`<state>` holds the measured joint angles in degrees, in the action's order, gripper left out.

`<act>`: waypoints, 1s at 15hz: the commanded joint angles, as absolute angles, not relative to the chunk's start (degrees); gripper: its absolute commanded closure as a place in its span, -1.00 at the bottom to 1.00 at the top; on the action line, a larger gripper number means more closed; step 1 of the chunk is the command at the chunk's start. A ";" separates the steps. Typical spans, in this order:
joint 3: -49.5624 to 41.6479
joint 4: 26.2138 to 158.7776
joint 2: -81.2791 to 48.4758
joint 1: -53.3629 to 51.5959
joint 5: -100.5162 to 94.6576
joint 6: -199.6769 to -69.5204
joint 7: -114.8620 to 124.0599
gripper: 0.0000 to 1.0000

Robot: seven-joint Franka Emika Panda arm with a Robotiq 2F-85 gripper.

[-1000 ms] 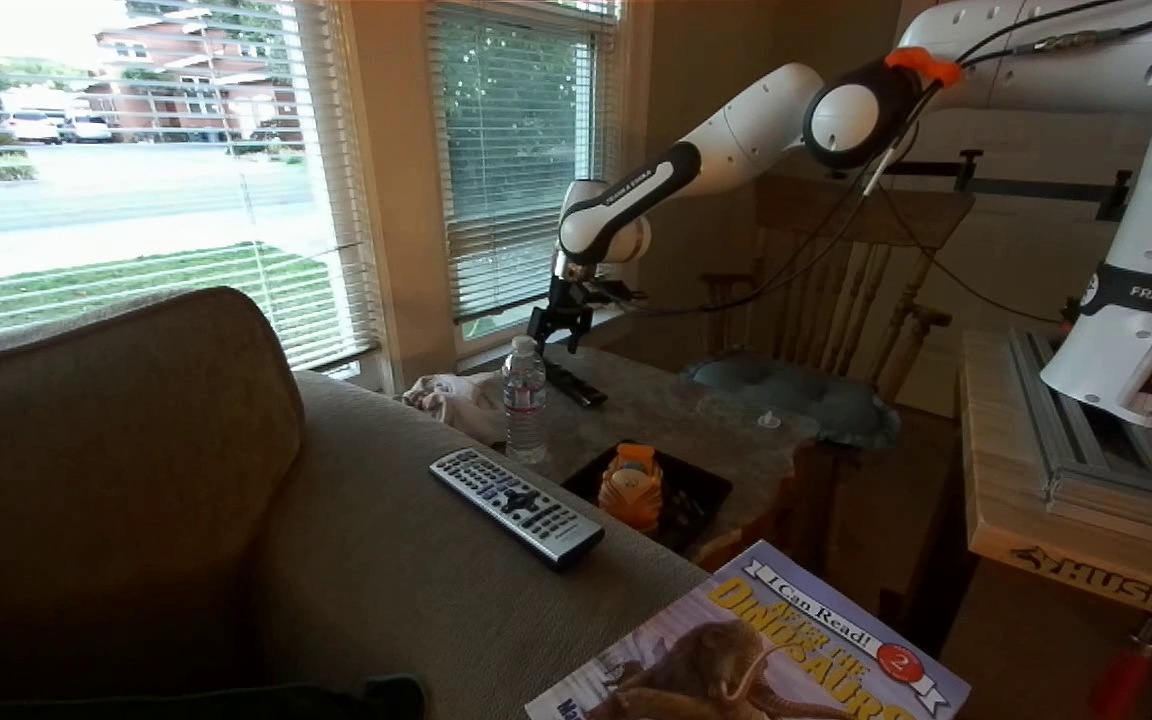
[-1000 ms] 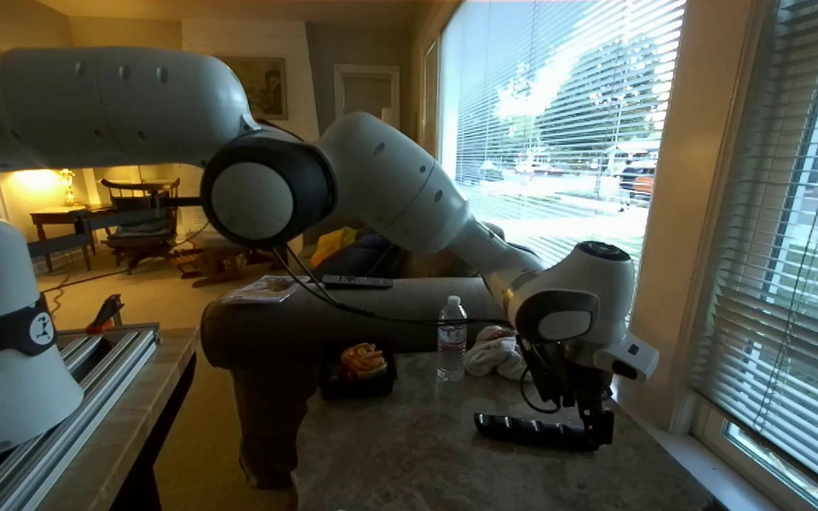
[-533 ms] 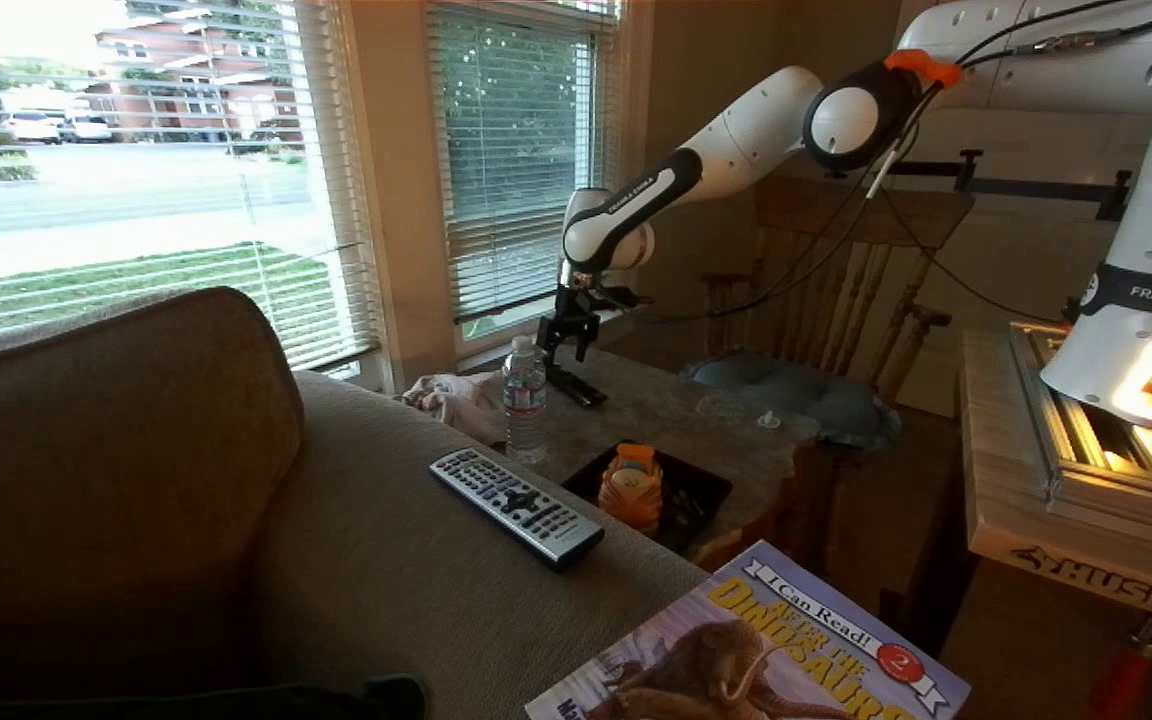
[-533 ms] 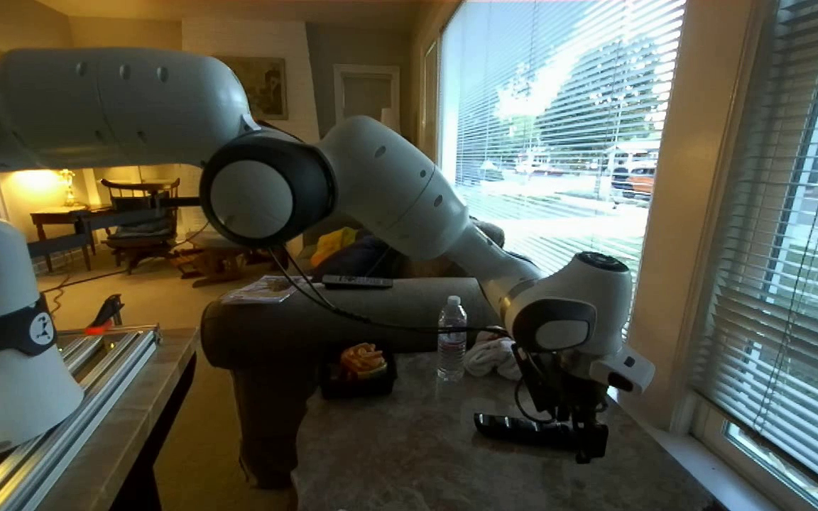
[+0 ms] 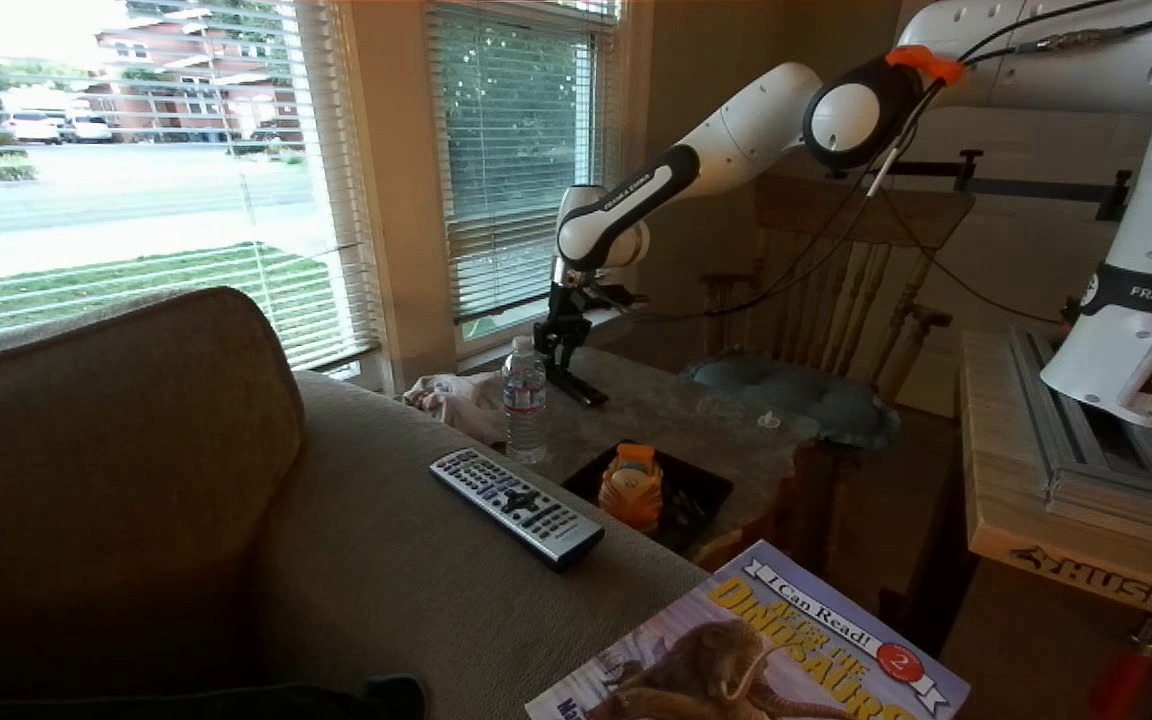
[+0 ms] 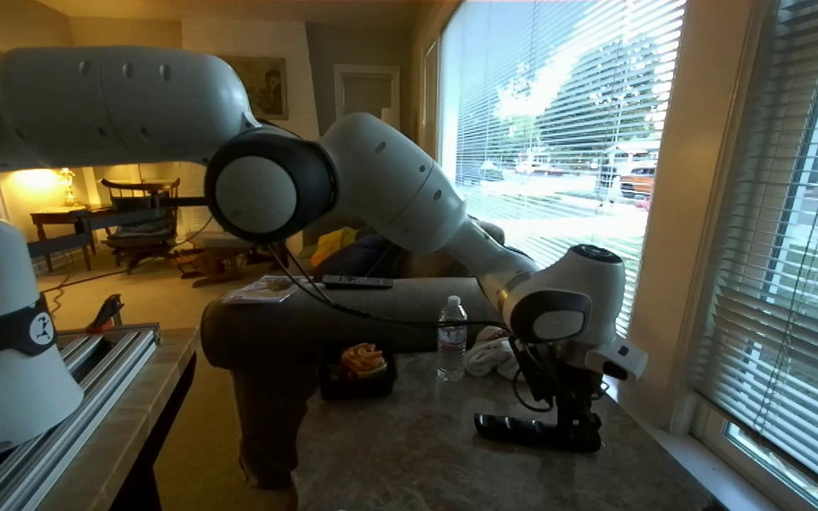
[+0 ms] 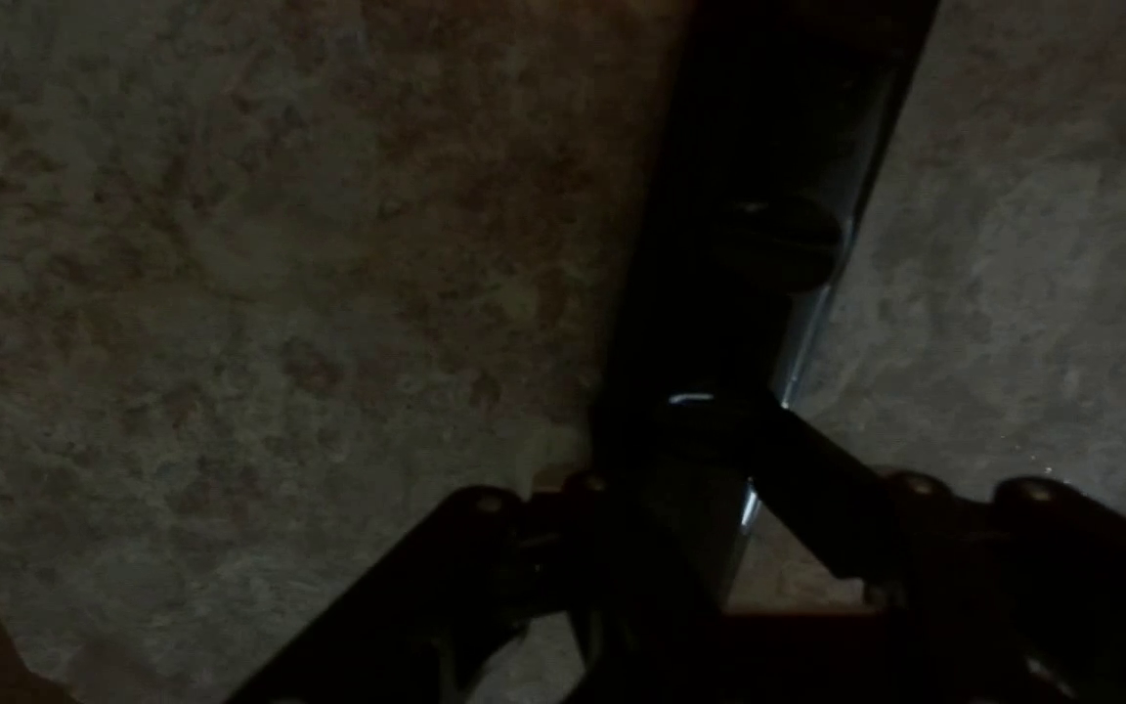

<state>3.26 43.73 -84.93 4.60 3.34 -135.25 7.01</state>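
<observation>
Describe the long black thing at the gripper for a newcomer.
Find the marbled table beside the sofa arm. On it, toward the window, lies the long black thing, one end straddled by the gripper. It is narrow and segmented, unlike the squarish black tray holding something orange.

In the wrist view, the black bar [image 7: 749,254] runs past the top edge; its lower end is lost in the dark around the tool [image 7: 688,450], too dim to tell whether both sides are touched. In an exterior view, the bottom edge cuts off the book [image 5: 761,650], and the sofa arm [image 5: 366,540] hides part of the black tray [image 5: 704,480]. In an exterior view, the robot's wrist [image 6: 558,312] covers part of the pale cloth [image 6: 488,358].
</observation>
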 commanded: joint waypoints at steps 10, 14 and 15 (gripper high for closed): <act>1.83 40.69 -85.86 3.07 3.54 -133.88 5.23 -1.00; 1.15 41.26 -85.69 3.17 3.49 -132.68 5.87 -1.00; 0.83 41.53 -85.53 3.18 3.41 -132.18 6.09 -1.00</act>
